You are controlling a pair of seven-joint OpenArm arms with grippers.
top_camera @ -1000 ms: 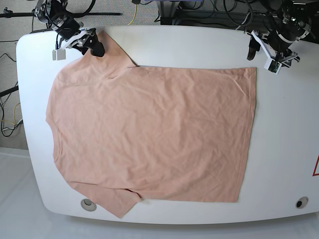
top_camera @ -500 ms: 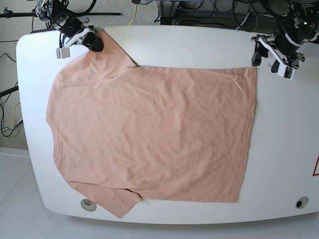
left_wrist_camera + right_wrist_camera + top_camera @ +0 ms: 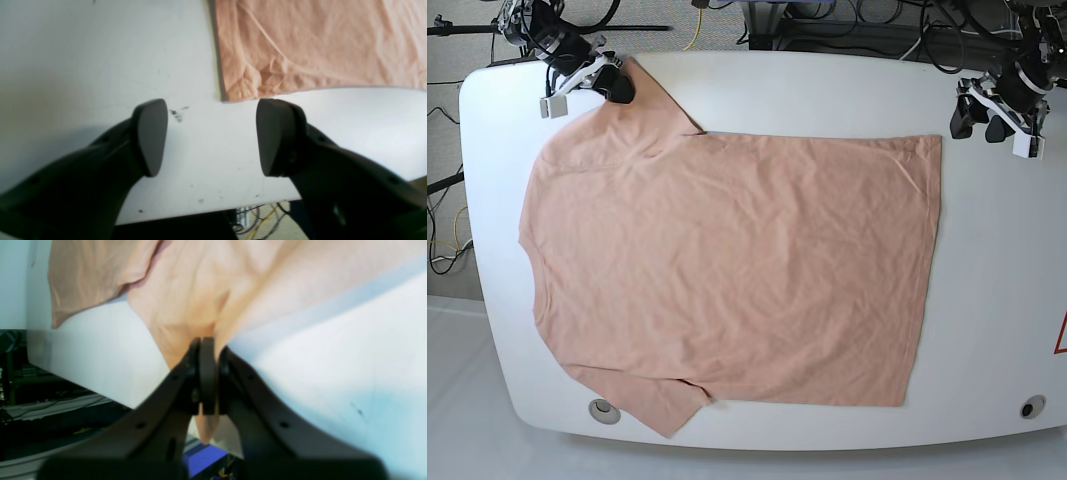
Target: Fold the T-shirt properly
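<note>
On the white table (image 3: 827,90), the T-shirt (image 3: 727,270) lies spread flat w/ light wrinkles, hem toward the base view's right, sleeves at upper left & bottom left. Right gripper (image 3: 617,88) sits at the upper-left sleeve, jaws pinched tight on the sleeve's edge; in the right wrist view the pink fabric (image 3: 186,313) runs up from betw. the closed fingers (image 3: 208,373), a bit of cloth poking out below them. Left gripper (image 3: 979,118) hangs over bare table just beside the shirt's top hem corner (image 3: 233,95), jaws wide apart, nothing betw. them, not touching the cloth. Small dark specks mark the tabletop near its fingertips.
</note>
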